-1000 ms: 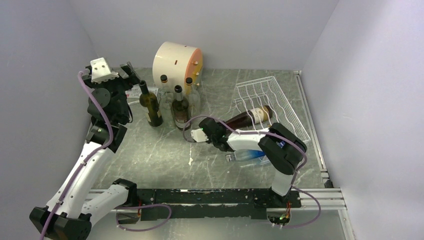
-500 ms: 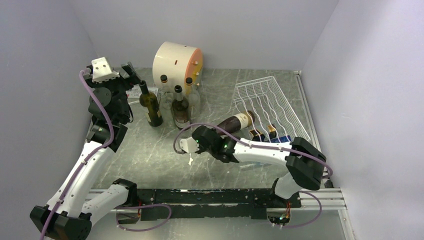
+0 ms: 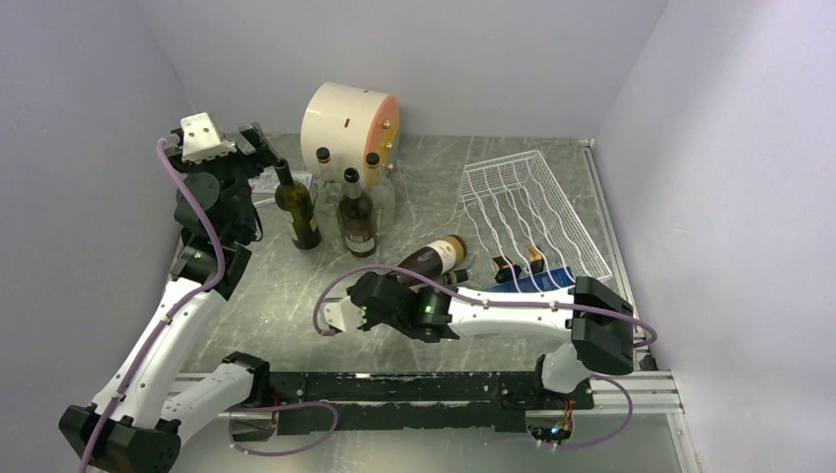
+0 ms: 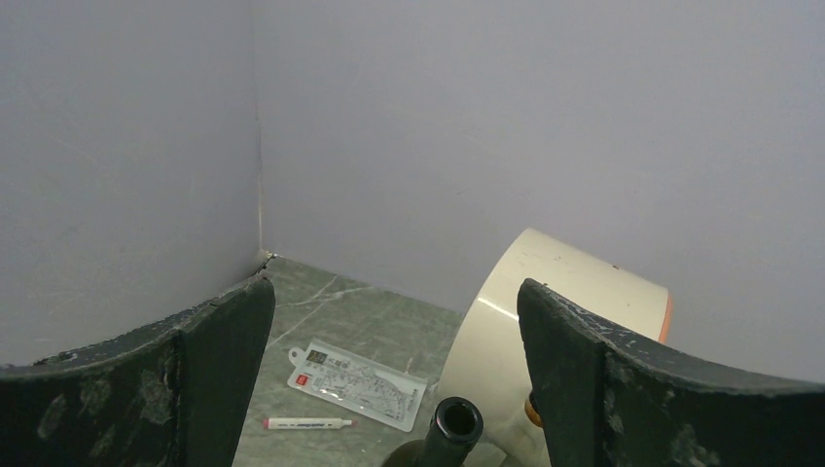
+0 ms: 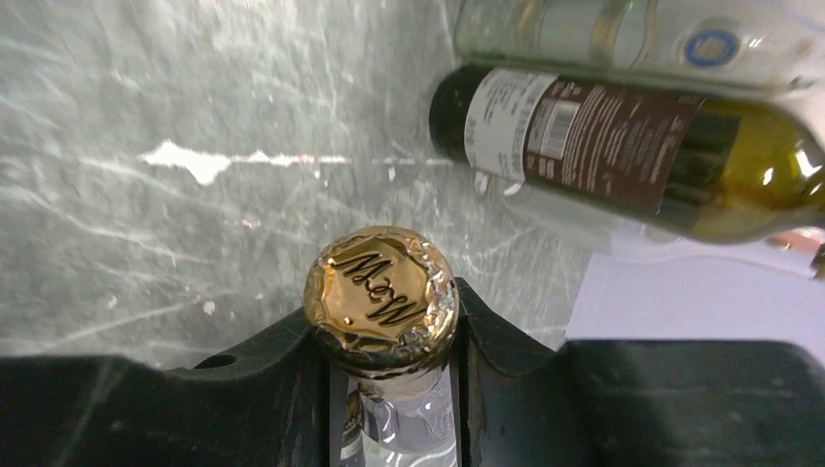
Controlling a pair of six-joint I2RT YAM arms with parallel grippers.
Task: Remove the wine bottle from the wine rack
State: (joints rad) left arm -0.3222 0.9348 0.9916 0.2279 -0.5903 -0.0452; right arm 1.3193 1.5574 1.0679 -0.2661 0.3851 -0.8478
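Observation:
The white wire wine rack [image 3: 537, 202] lies at the right rear of the table. The wine bottle [image 3: 436, 258], dark brown with a cream label, lies tilted just left of the rack's near-left corner, off its cradles. My right gripper [image 3: 386, 288] is shut on the bottle's neck. In the right wrist view the gold foil cap [image 5: 381, 297] sits between my two dark fingers [image 5: 282, 389]. My left gripper [image 3: 251, 143] is open and empty, raised at the rear left above a dark bottle's mouth [image 4: 457, 423].
Several upright bottles [image 3: 355, 212] stand in front of the cream drum with an orange face [image 3: 347, 118]. Small dark items and a blue thing [image 3: 554, 277] lie under the rack's near end. A card and a pen [image 4: 355, 384] lie at the rear left.
My right gripper has moved left and toward the arm bases, dragging the wine bottle off the rack onto the table side. The left arm has not moved.

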